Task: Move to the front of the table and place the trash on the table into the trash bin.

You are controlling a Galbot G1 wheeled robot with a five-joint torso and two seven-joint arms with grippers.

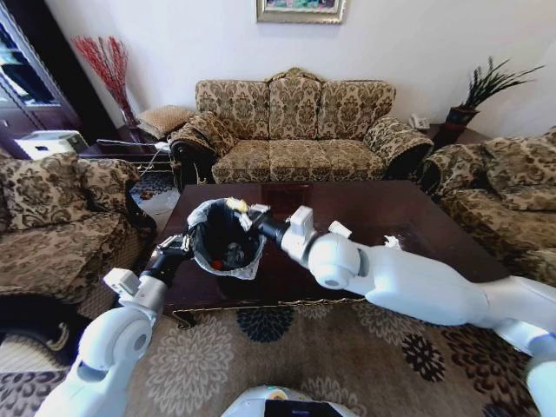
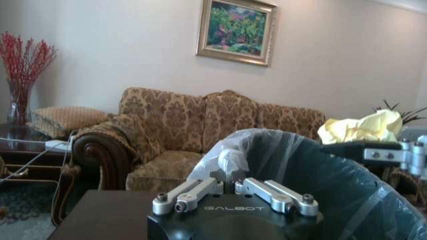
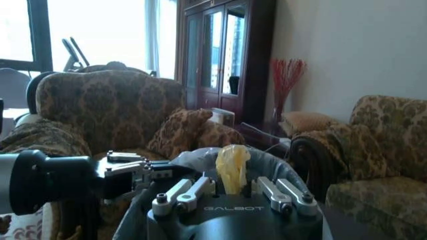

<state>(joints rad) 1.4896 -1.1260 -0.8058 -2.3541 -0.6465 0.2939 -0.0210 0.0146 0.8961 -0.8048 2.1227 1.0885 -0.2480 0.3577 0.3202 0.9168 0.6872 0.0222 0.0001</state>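
The yellowish scrap (image 3: 233, 168), light, crumpled and soft, sits pinched in the right claw (image 1: 246, 214) just over the trash bin (image 1: 228, 236) rim. The left claw (image 1: 185, 244) grips that rim, holding the bin on the surface (image 1: 408, 217).

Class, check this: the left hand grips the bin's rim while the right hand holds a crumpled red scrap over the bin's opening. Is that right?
Not quite. The scrap is pale yellow, not red, as the right wrist view shows. The rest stands: the left hand grips the rim of the trash bin, and the right hand holds the scrap over its opening.
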